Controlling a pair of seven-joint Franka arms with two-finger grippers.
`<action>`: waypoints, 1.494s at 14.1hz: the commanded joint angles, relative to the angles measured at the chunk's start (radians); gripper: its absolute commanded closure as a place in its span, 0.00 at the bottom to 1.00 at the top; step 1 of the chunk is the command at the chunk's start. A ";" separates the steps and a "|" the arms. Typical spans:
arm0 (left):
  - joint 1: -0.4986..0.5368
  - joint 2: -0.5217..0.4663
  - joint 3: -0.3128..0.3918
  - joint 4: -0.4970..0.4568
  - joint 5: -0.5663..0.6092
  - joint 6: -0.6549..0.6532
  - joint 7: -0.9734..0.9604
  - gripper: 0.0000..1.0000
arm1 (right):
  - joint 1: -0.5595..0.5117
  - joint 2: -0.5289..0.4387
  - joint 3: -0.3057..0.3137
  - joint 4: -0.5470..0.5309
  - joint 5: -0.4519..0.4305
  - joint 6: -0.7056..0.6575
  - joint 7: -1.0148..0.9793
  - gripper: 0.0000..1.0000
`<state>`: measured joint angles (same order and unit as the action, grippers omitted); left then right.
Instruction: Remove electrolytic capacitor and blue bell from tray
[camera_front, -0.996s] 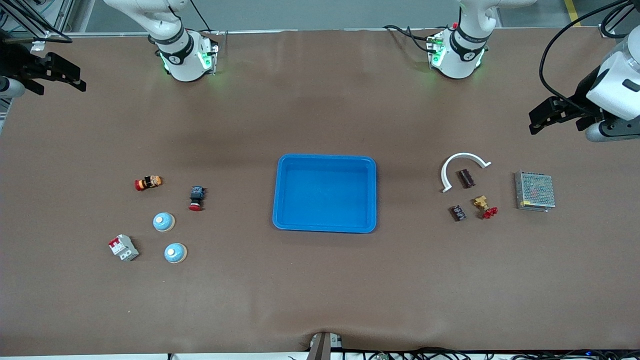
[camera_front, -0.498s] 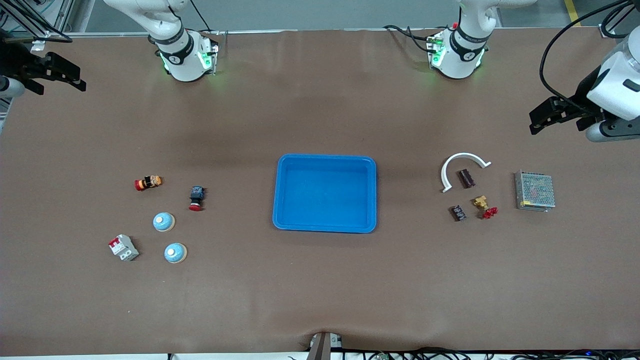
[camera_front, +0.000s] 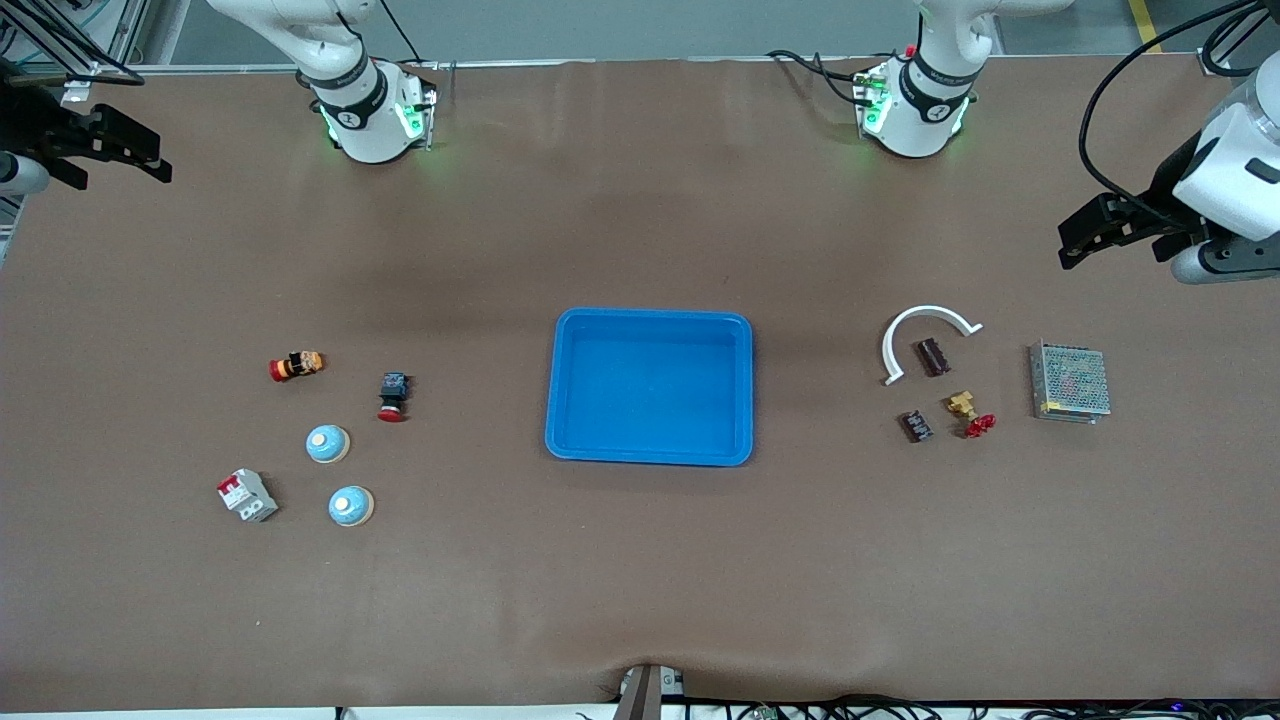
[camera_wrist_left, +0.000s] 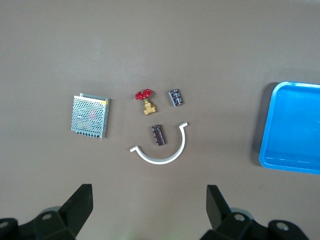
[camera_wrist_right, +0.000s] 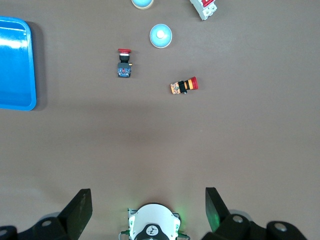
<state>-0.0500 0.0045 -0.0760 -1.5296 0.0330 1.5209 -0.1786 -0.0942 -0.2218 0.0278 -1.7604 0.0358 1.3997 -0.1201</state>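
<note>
Two blue dome bells (camera_front: 327, 444) (camera_front: 351, 506) sit toward the right arm's end of the table; the right wrist view shows one bell (camera_wrist_right: 161, 36) whole and another (camera_wrist_right: 142, 3) cut off. A dark striped capacitor (camera_front: 934, 356) (camera_wrist_left: 159, 135) lies inside a white arc (camera_front: 925, 333), and a second dark capacitor (camera_front: 916, 425) (camera_wrist_left: 175, 97) lies nearer the front camera. My left gripper (camera_front: 1125, 240) (camera_wrist_left: 150, 210) hangs open high over the left arm's end. My right gripper (camera_front: 110, 165) (camera_wrist_right: 148, 210) hangs open high over the right arm's end. Both hold nothing.
A blue tray (camera_front: 650, 316) (camera_wrist_left: 266, 135) (camera_wrist_right: 33, 65) lies mid-table. By the bells: two red-capped push buttons (camera_front: 296, 366) (camera_front: 393, 396) and a circuit breaker (camera_front: 247, 495). By the capacitors: a brass valve with red handle (camera_front: 968, 412) and a metal mesh power supply (camera_front: 1070, 382).
</note>
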 joint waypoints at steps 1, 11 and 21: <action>-0.001 0.006 -0.002 0.019 -0.004 -0.015 -0.002 0.00 | 0.005 -0.024 0.000 -0.013 -0.011 0.004 -0.010 0.00; 0.001 0.008 -0.002 0.019 -0.004 -0.015 -0.002 0.00 | 0.110 -0.024 -0.098 -0.013 -0.013 0.005 -0.003 0.00; 0.004 0.008 -0.002 0.020 -0.004 -0.015 -0.002 0.00 | 0.105 -0.021 -0.095 -0.002 -0.013 0.005 -0.003 0.00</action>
<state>-0.0502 0.0048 -0.0762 -1.5296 0.0330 1.5209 -0.1786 -0.0007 -0.2223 -0.0593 -1.7582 0.0358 1.4024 -0.1223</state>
